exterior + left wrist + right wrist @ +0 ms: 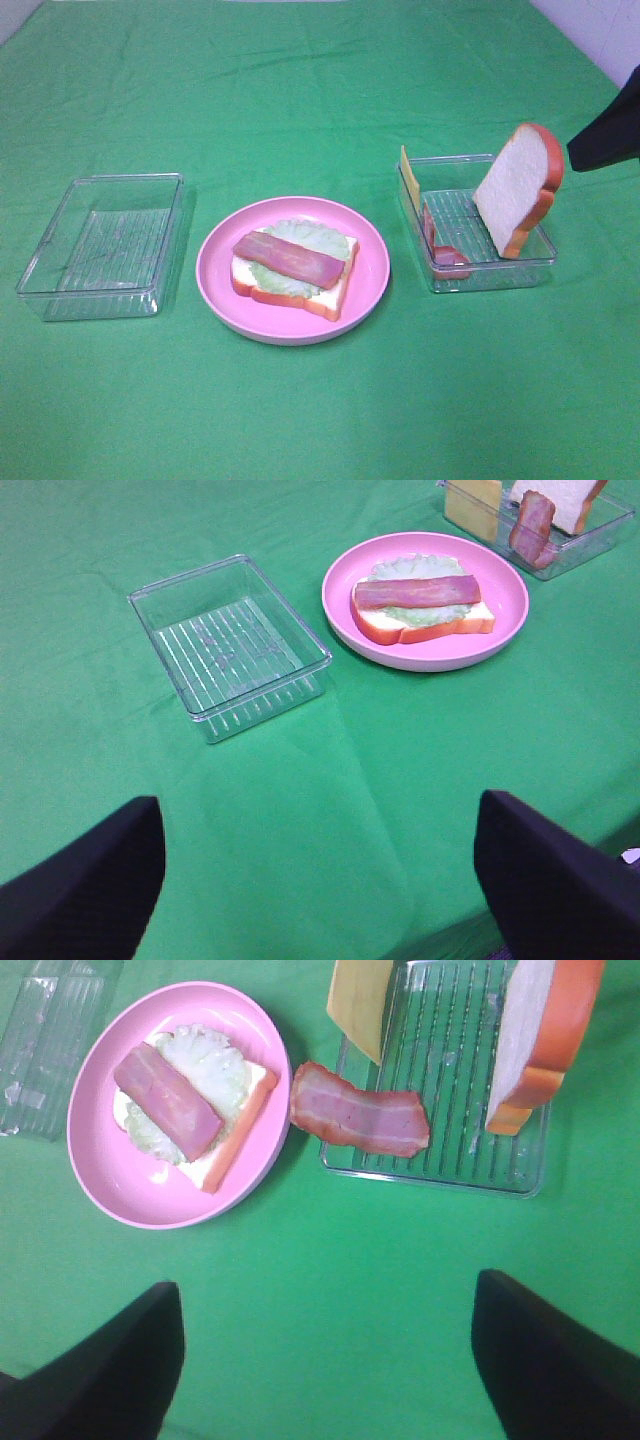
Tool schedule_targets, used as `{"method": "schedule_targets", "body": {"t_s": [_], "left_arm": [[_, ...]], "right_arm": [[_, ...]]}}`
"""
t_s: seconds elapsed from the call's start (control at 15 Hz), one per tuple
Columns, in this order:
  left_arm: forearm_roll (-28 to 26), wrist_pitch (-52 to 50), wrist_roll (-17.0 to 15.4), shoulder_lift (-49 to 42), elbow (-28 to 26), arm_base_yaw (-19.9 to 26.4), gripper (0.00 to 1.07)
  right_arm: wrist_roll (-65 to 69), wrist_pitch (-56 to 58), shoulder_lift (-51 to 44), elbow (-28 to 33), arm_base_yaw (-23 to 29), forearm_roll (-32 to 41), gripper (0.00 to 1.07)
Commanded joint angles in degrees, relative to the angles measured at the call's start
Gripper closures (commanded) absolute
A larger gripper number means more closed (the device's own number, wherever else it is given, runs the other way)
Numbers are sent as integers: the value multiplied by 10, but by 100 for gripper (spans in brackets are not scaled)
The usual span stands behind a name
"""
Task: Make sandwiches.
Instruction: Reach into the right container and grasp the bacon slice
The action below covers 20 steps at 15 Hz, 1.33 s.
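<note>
Exterior high view: we see green cloth [320,420] bare across front and back. Left tray [95,305], pink plate [212,262] and right tray [490,275] stand in row with gaps between. Half-built sandwich [292,262] on plate: bread, lettuce, bacon on top. Spare bread slice [515,190] leans upright in right tray; cheese square [408,172] and second bacon strip [432,238] at its plate-side wall. Left gripper [318,825] jaws wide, holding nothing, sandwich well ahead. Right gripper [325,1295] wide too, nothing held; we see plate and right tray ahead of it.

Sandwich [295,262] on plate [215,270], ahead of left end effector [315,880]; bread slice [512,190], bacon [445,258] in tray [500,270], ahead of right end effector [320,1360].
</note>
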Motion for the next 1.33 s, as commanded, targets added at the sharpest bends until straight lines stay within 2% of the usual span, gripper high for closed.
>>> {"method": "schedule_targets", "body": {"t_s": [0.07, 0.13, 0.4, 0.47, 0.93, 1.2, 1.33], "left_arm": [[-7, -7, 2, -12, 2, -1, 26], [-7, -7, 2, -12, 2, -1, 26], [-7, -7, 2, -12, 2, -1, 26], [-7, -7, 2, -12, 2, -1, 26], [-7, -7, 2, -12, 2, -1, 26], [-7, -7, 2, -12, 2, -1, 26], [-7, -7, 2, -12, 2, -1, 26]], "right_arm": [[11, 12, 112, -74, 83, -55, 44], [58, 9, 150, -98, 116, -78, 46], [152, 10, 248, -170, 192, -141, 48], [208, 11, 309, -218, 210, -151, 48], [247, 13, 455, -327, 209, -162, 49], [265, 11, 484, -330, 209, -203, 57], [274, 6, 486, -330, 209, -218, 67]]}}
